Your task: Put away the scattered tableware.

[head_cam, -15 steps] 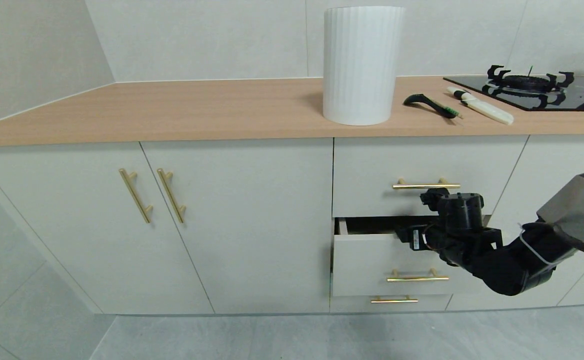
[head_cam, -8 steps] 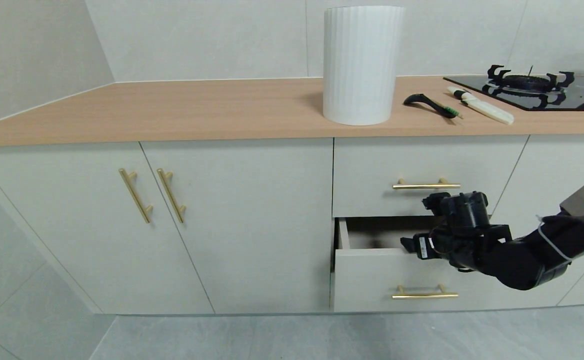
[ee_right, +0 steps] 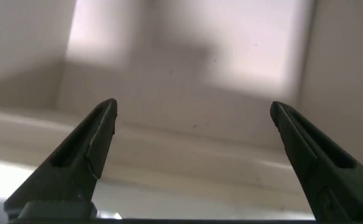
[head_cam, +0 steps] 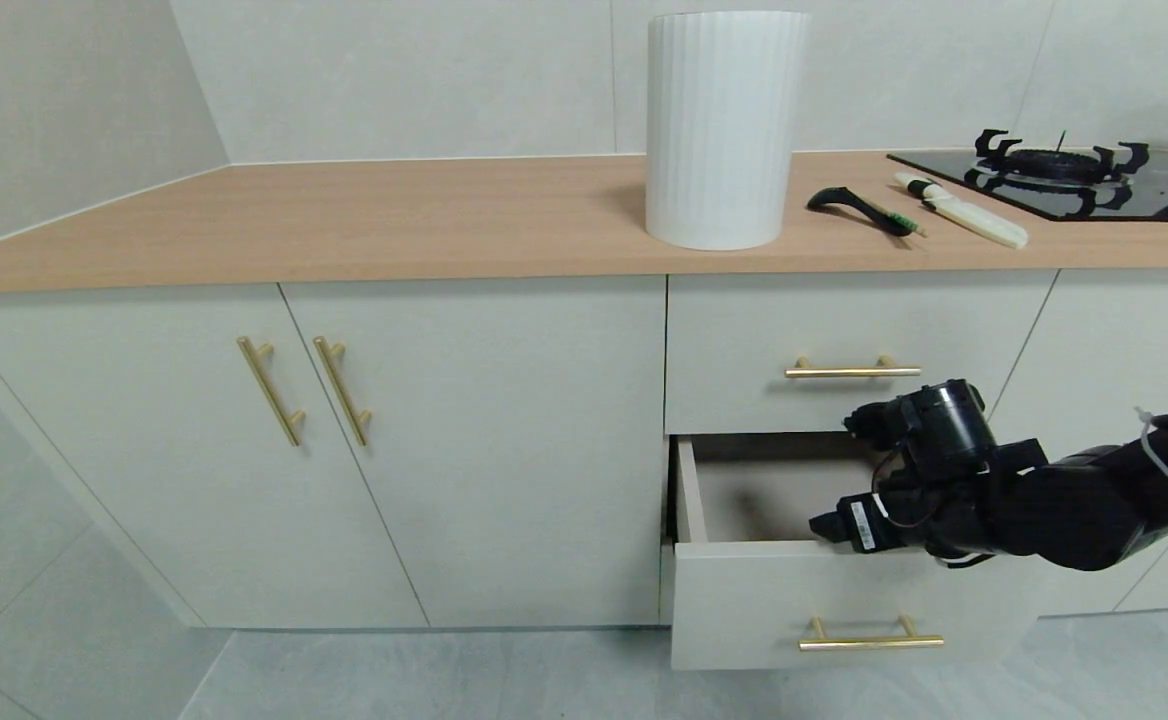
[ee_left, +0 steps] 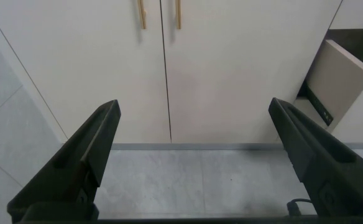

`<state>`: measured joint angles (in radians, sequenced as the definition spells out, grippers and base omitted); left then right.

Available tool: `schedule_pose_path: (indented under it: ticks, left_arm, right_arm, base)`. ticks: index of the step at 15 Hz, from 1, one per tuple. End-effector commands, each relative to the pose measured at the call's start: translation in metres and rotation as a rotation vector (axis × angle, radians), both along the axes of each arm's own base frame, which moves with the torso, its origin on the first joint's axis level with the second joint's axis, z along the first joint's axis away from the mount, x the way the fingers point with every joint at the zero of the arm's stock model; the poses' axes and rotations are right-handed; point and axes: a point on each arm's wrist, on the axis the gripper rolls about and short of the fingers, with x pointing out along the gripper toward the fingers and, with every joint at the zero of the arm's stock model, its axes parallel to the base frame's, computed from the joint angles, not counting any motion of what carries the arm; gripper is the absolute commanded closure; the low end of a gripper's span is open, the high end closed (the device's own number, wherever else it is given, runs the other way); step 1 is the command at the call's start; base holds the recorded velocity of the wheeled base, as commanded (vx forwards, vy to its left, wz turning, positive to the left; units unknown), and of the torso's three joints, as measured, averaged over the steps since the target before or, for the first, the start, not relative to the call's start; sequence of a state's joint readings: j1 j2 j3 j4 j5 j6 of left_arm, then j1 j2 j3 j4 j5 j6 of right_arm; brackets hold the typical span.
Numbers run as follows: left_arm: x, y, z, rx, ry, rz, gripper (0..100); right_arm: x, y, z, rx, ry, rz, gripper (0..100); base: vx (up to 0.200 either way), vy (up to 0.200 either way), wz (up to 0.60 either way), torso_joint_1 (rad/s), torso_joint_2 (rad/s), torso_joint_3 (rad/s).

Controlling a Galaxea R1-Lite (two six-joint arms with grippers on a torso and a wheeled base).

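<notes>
A black spoon (head_cam: 856, 207) and a white-handled utensil (head_cam: 962, 212) lie on the wooden counter (head_cam: 394, 215), right of a tall white ribbed canister (head_cam: 719, 130). Below them the middle drawer (head_cam: 794, 600) stands pulled out, and the part of its inside that I can see is bare. My right gripper (head_cam: 832, 526) sits at the top edge of the drawer front, fingers pointing into the drawer. In the right wrist view the right gripper (ee_right: 194, 109) is open, fingers wide apart over the drawer's front rim (ee_right: 188, 165). My left gripper (ee_left: 194, 107) hangs open low before the cabinet doors (ee_left: 169, 62).
A black gas hob (head_cam: 1074, 180) occupies the counter's far right. A shut drawer with a gold handle (head_cam: 852, 371) sits above the open one. Two cabinet doors with gold handles (head_cam: 309, 390) are to the left. Grey tiled floor (head_cam: 394, 680) lies below.
The middle drawer has slid out much farther toward me. My right gripper came back with its front edge.
</notes>
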<state>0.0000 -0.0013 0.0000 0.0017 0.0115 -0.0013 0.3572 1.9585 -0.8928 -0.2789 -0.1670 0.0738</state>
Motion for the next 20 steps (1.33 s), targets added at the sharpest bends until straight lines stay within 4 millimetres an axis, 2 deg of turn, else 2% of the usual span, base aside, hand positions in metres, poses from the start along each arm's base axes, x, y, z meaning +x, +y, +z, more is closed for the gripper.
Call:
schedule_pose_path:
  ticks: [1, 5, 9, 12, 20]
  left_arm:
    - [0.0, 0.0, 0.0, 0.0, 0.001, 0.001, 0]
    - [0.0, 0.0, 0.0, 0.0, 0.001, 0.001, 0]
    - [0.0, 0.0, 0.0, 0.0, 0.001, 0.001, 0]
    - [0.0, 0.0, 0.0, 0.0, 0.001, -0.001, 0]
    - [0.0, 0.0, 0.0, 0.0, 0.001, 0.001, 0]
  right_arm:
    - [-0.008, 0.005, 0.012, 0.007, -0.016, 0.021, 0]
    - [-0.014, 0.008, 0.007, -0.023, 0.057, 0.039, 0]
    - [-0.021, 0.005, 0.011, -0.056, 0.134, 0.042, 0]
    - [-0.034, 0.001, 0.01, -0.141, 0.227, 0.103, 0]
    - [-0.063, 0.006, 0.006, -0.278, 0.407, 0.23, 0]
  base:
    - [0.0, 0.0, 0.0, 0.0, 0.0, 0.0]
    - [0.0, 0.0, 0.0, 0.0, 0.0, 0.0]
    - [0.0, 0.0, 0.0, 0.0, 0.0, 0.0]
    - [0.0, 0.0, 0.0, 0.0, 0.0, 0.0]
    - [0.0, 0.0, 0.0, 0.0, 0.0, 0.0]
